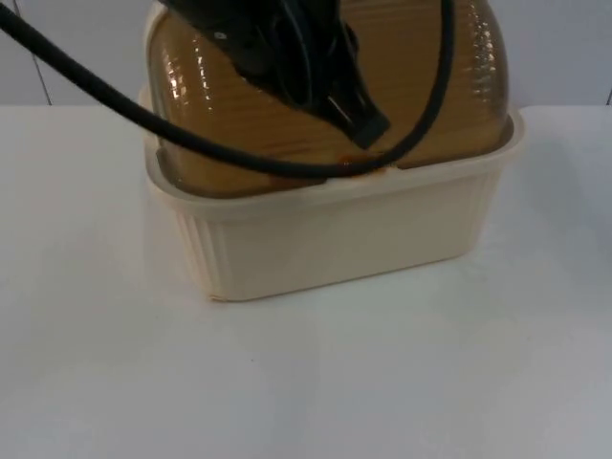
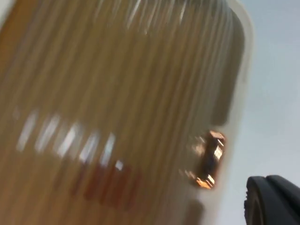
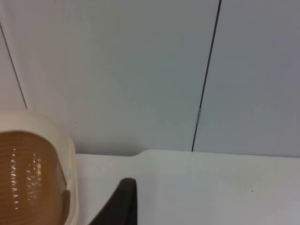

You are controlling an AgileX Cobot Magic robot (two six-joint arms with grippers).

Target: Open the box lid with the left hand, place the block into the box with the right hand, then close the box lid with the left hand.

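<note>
Here, the readings per view follow.
Top view, box (image 1: 335, 239): cream ribbed tub standing toward the far edge of the white table (image 1: 306, 382), close to the grey partition wall (image 1: 564, 48).
Top view, lid (image 1: 287, 124): amber, ribbed, domed, seated down on the box rim.
Top view, left gripper (image 1: 359, 124): black, above the lid, tip at the lid's front edge by a small orange handle (image 1: 359, 163); finger spacing cannot be told.
Left wrist view, lid (image 2: 117, 112): amber ribbed surface close ahead, cream rim beside it.
Left wrist view, handle (image 2: 210, 159): small shiny orange knob at the lid edge, just beside one black fingertip (image 2: 274, 201).
Left wrist view, block: a reddish shape under the lid; identity cannot be confirmed.
Right wrist view, right gripper: one black fingertip (image 3: 123, 204) over the table, near the box corner (image 3: 65, 159), wall behind; open or closed cannot be told.
</note>
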